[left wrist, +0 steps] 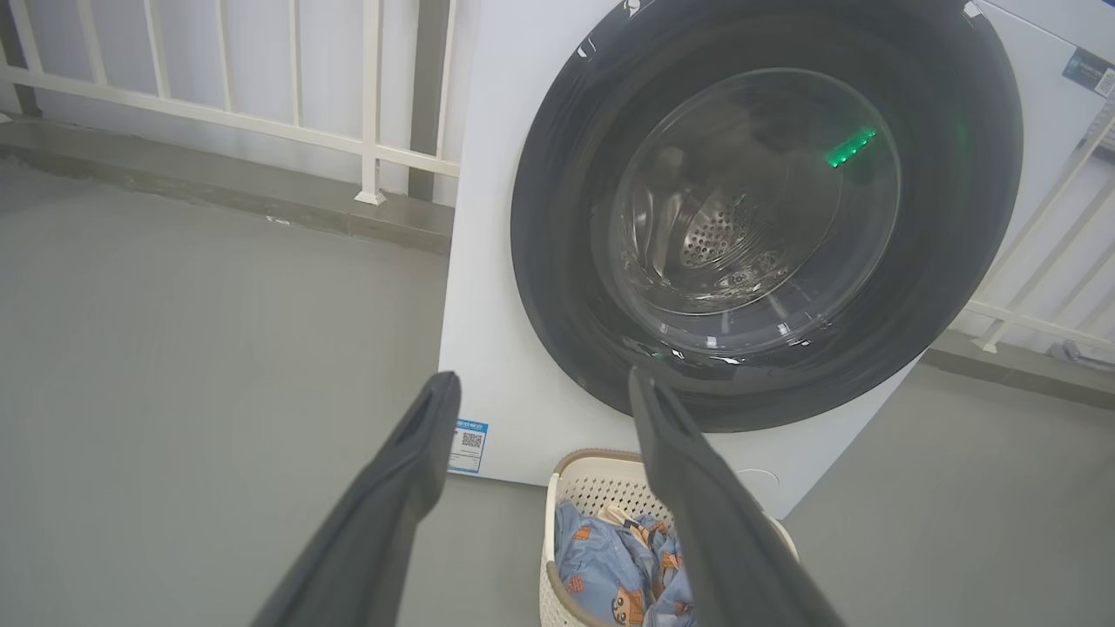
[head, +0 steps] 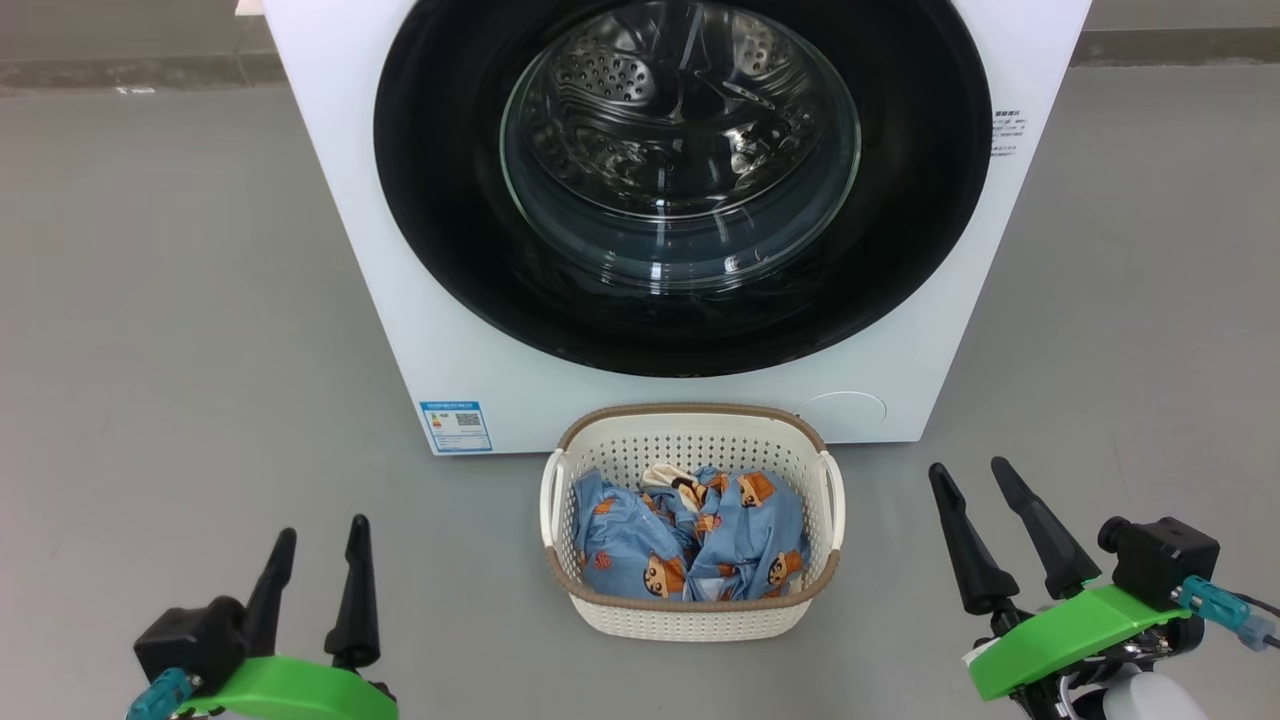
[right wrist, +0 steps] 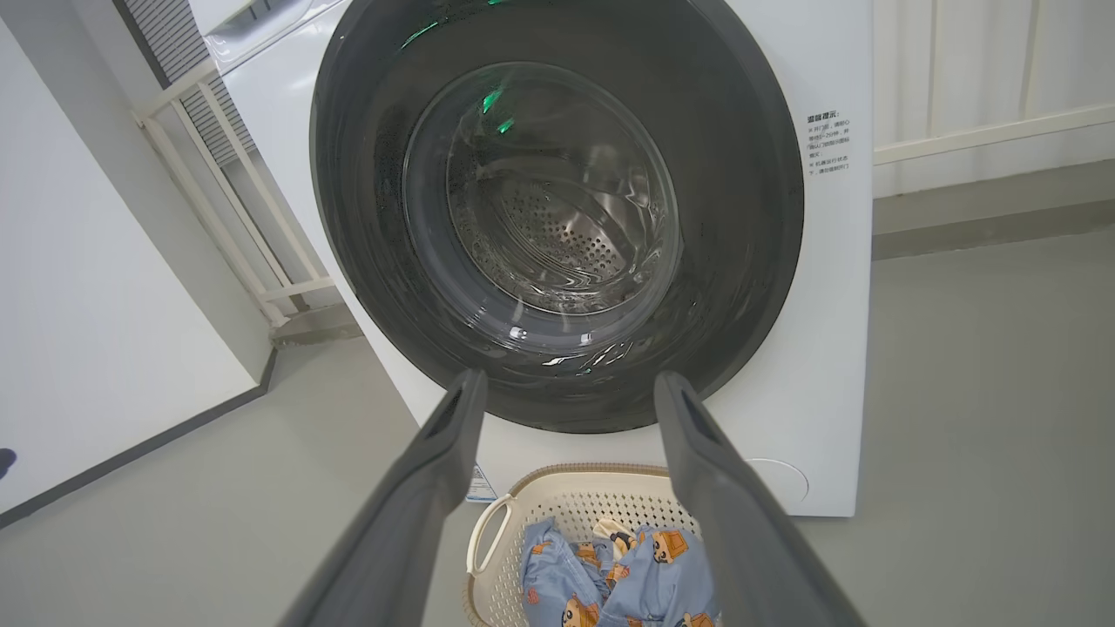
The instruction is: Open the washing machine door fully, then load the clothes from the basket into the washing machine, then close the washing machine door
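We count one washing machine [head: 330, 200], door [head: 450, 200] shut; one basket [head: 690, 615] holding clothes [head: 630, 540]; left pincer [head: 323, 530], right pincer [head: 969, 468] agape, empty.

The head camera is looking forward and down, framing the large white front-loading washing machine [head: 345, 200] across the top and the cream perforated plastic basket [head: 690, 615] at lower centre. The left wrist camera is sitting lower, viewing the machine tilted at upper right; the right wrist camera is facing it close, centred. All three are sharing the round glossy black-rimmed glass door [head: 450, 250] and the basket.
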Robot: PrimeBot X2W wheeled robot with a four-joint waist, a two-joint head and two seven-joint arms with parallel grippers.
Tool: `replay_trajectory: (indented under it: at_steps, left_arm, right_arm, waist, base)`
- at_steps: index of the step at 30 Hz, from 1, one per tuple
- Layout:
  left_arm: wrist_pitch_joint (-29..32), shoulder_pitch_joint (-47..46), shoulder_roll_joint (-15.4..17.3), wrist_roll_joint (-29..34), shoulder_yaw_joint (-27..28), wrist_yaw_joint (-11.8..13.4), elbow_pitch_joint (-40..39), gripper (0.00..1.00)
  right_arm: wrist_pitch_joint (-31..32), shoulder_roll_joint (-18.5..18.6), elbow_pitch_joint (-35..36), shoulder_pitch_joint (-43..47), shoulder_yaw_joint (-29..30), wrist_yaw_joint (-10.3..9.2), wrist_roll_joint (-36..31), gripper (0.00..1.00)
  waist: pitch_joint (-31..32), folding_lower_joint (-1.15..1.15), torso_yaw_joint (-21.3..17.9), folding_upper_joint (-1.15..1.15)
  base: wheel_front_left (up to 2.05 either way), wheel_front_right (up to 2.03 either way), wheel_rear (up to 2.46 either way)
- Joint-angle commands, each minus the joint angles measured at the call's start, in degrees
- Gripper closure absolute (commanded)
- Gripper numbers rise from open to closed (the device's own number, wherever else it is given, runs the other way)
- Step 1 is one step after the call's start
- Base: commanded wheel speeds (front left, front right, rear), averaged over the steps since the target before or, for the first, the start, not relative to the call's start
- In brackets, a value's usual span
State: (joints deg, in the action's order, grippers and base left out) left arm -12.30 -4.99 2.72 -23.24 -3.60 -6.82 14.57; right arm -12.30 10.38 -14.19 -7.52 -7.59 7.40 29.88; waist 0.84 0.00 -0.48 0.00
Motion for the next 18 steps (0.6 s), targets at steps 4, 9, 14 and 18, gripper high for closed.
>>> replay_trajectory:
  at_steps: [4,9,14,18]
  left_arm:
    - [-1.45,-2.82,0.7,3.73,1.23,-0.04,-1.2,0.0]
    - [-2.3,-3.04,0.74,6.78,1.04,-0.07,-1.33,0.0]
    - [-2.7,-3.07,0.73,8.2,1.01,-0.09,-1.5,0.0]
    - [-2.7,-2.98,0.7,8.15,1.13,-0.11,-1.51,0.0]
  right_arm:
    - [-1.48,1.01,1.29,-3.08,-1.97,0.08,-3.42,0.0]
    - [-2.31,1.32,1.3,-3.39,-2.58,0.09,-6.2,0.0]
    - [-2.7,1.56,1.01,-3.46,-2.79,0.09,-7.33,0.0]
    - [-2.7,1.55,0.76,-3.46,-2.67,0.09,-7.29,0.0]
  waist:
    - [0.05,0.0,-0.03,0.0]
    - [0.15,0.0,-0.03,0.0]
    - [0.24,0.0,-0.01,0.0]
    - [0.35,0.0,-0.02,0.0]
  base:
    - [0.0,0.0,0.0]
    - [0.0,0.0,0.0]
    - [0.0,0.0,0.0]
    - [0.0,0.0,0.0]
